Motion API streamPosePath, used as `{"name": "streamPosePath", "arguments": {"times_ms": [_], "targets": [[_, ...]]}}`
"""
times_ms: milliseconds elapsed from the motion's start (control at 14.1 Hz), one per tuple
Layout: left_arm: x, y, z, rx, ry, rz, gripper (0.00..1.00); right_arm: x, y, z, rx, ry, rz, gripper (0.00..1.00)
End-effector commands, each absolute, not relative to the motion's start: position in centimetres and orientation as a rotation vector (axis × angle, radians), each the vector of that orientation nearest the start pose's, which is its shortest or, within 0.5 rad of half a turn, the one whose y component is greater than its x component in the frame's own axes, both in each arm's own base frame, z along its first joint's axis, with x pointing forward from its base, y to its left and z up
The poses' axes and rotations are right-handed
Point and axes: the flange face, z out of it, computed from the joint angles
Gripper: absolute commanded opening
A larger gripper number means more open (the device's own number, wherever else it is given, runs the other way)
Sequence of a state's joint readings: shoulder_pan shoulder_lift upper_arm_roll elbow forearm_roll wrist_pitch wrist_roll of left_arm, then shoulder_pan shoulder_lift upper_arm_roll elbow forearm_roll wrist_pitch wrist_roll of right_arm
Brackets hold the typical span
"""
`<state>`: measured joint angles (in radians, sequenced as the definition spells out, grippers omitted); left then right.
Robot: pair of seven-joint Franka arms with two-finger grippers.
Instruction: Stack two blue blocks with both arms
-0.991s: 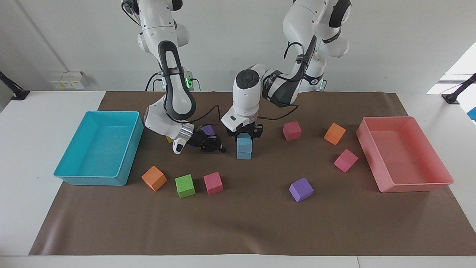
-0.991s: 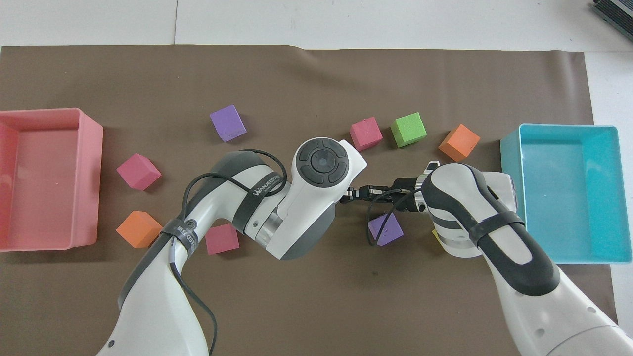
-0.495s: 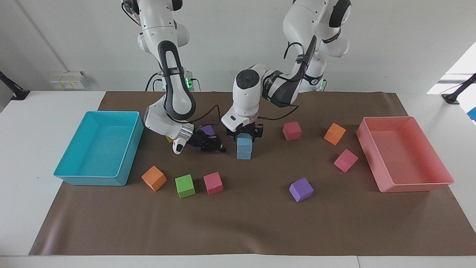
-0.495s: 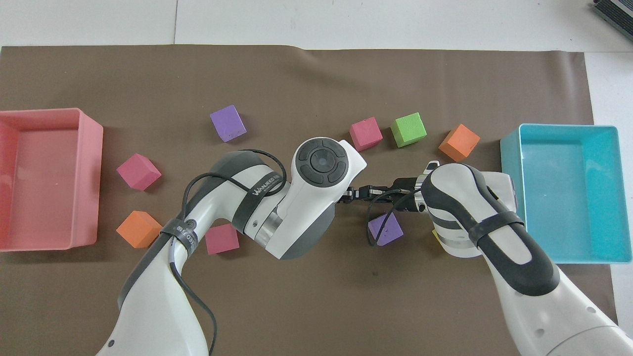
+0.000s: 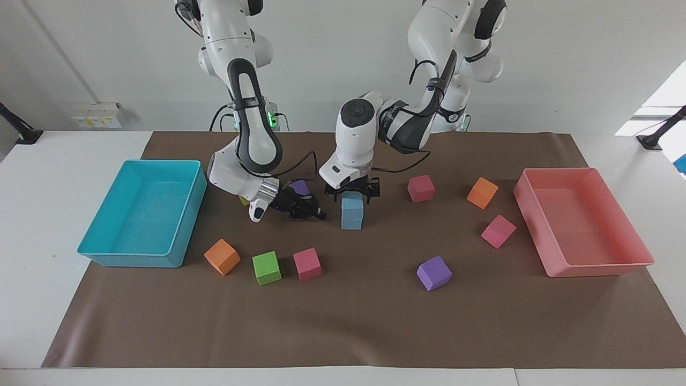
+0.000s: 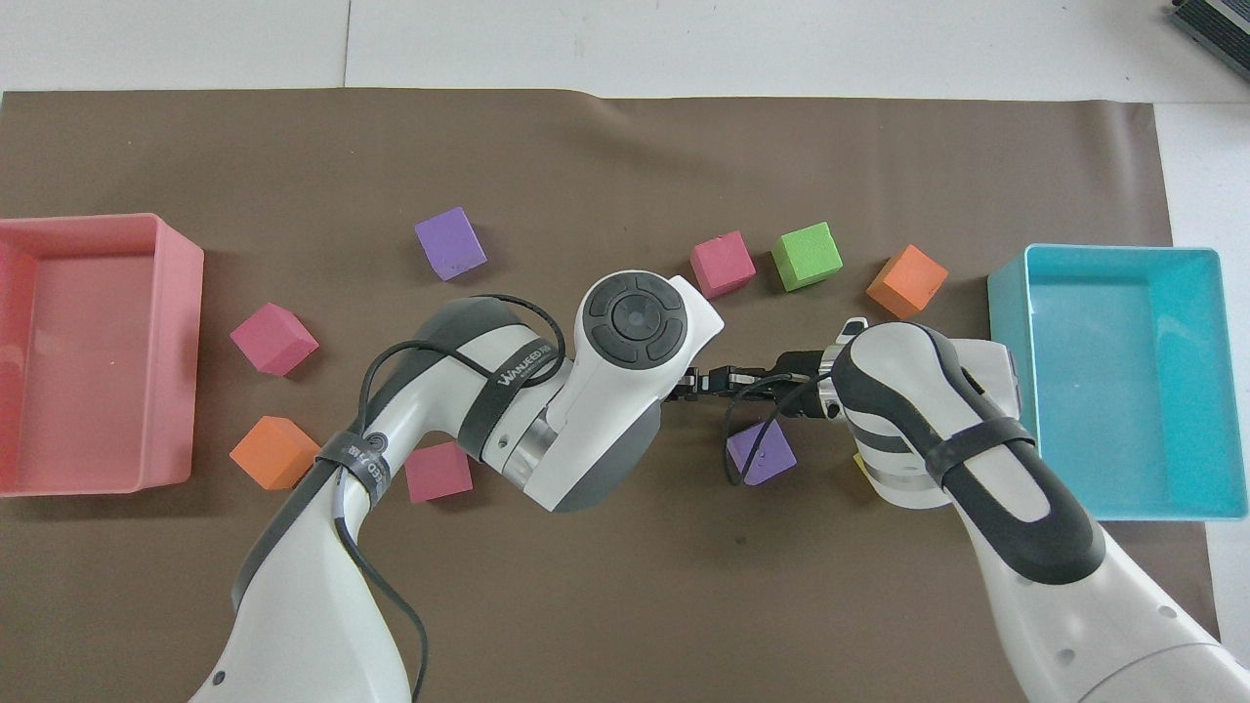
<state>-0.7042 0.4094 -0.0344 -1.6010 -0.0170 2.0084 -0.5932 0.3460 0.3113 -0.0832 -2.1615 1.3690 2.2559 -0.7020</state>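
The two blue blocks (image 5: 352, 211) were seen stacked one on the other on the brown mat (image 5: 353, 321) near the middle of the table (image 5: 32, 225), so the stacking itself was judged done. The left gripper (image 5: 352, 192) was placed just over the upper block, its fingers spread apart on either side of the block's top and no longer clamped on it; only a clear lift away from the stack was judged to be left. The right gripper (image 5: 313, 210) was held low over the mat beside the stack, toward the right arm's end, with its fingers together and nothing between them. In the overhead view the stack was hidden under the left arm's wrist.

The blocks were matte, foam-like cubes with soft edges, light sky-blue, the same size as the scattered cubes: a purple cube (image 5: 434, 273), a green cube (image 5: 267, 267), and orange and pink ones. The upper block was set nearly flush on the lower. A turquoise tray (image 5: 102, 257) and a pink tray (image 5: 600, 266), both smooth, shallow and rectangular, were stood at the table's two ends.
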Motion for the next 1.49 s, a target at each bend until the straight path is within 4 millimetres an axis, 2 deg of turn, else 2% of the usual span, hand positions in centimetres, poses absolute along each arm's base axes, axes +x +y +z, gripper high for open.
{"name": "streamPosePath", "arguments": {"times_ms": [0,212,283,425,566,708,920,1132,1274,1344,1415], "targets": [[48.8,-43.0,43.6,-3.149,0.208,0.044,1.00,53.2,17.1,24.7,-2.209,0.101,-0.066,0.00],[48.4,-40.0,47.1,-3.139,0.186,0.066,1.00,53.8,17.1,25.6,-2.205,0.101,-0.087,0.00],[48.0,-38.3,48.4,-3.142,0.229,0.054,1.00,53.9,17.1,26.1,-2.200,0.117,-0.083,0.00],[47.1,-33.4,50.2,-3.139,0.307,0.042,1.00,54.4,17.1,26.8,-2.206,0.113,-0.092,0.00],[46.7,-29.6,50.7,-3.129,0.389,0.048,1.00,54.8,16.8,27.1,-2.209,0.116,-0.101,0.00],[47.4,-25.7,51.1,-3.104,0.453,0.118,1.00,55.1,16.0,27.8,-2.250,0.066,-0.110,0.00],[49.4,-20.3,53.5,-3.118,0.469,0.075,1.00,55.4,15.2,29.8,-2.346,0.004,-0.091,0.00],[51.0,-16.6,57.6,-3.132,0.452,0.016,1.00,56.0,14.2,33.1,-2.459,-0.021,-0.080,0.40],[52.1,-14.2,60.2,-3.144,0.406,-0.062,1.00,56.5,12.8,34.6,-2.537,-0.037,-0.089,0.63],[52.4,-13.2,61.4,-3.149,0.378,-0.087,1.00,56.6,12.4,35.4,-2.570,-0.036,-0.090,0.83],[52.6,-12.4,62.8,-3.151,0.362,-0.107,1.00,56.7,11.7,36.0,-2.609,-0.010,-0.085,0.93]]}}
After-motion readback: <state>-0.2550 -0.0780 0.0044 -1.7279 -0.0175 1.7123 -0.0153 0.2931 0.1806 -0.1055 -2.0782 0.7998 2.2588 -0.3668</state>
